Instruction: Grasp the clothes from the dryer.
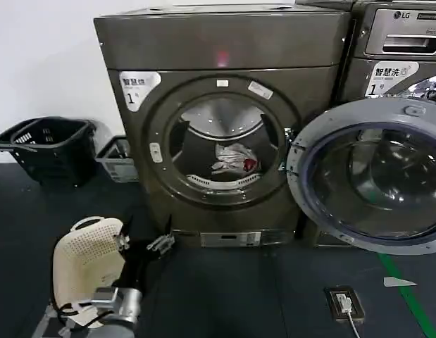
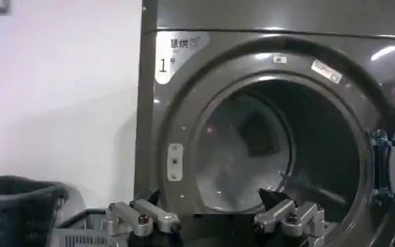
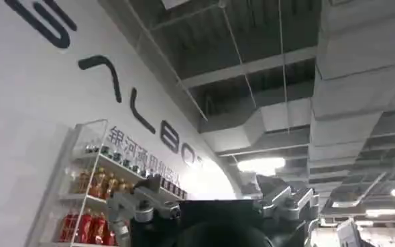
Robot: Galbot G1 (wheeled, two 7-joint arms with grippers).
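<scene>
The dryer (image 1: pixel 225 49) stands in front of me, and its round porthole is open. Inside the drum lie the clothes (image 1: pixel 234 159), a small white-grey bundle with a red patch. My left gripper (image 1: pixel 161 243) hangs low in front of the dryer's bottom left corner, below the porthole and well apart from the clothes. In the left wrist view the left gripper (image 2: pixel 214 201) is open and empty, facing the drum of the dryer (image 2: pixel 251 147). My right gripper (image 3: pixel 210 194) points up at a ceiling, open with nothing between its fingers.
The dryer's glass door (image 1: pixel 372 176) hangs open to the right, in front of the LG machine (image 1: pixel 404 42). Black baskets (image 1: pixel 52 144) and a grey crate (image 1: pixel 119 160) stand at the left wall. A white perforated basket (image 1: pixel 87 257) sits by my left arm. A socket box (image 1: pixel 343 303) lies on the floor.
</scene>
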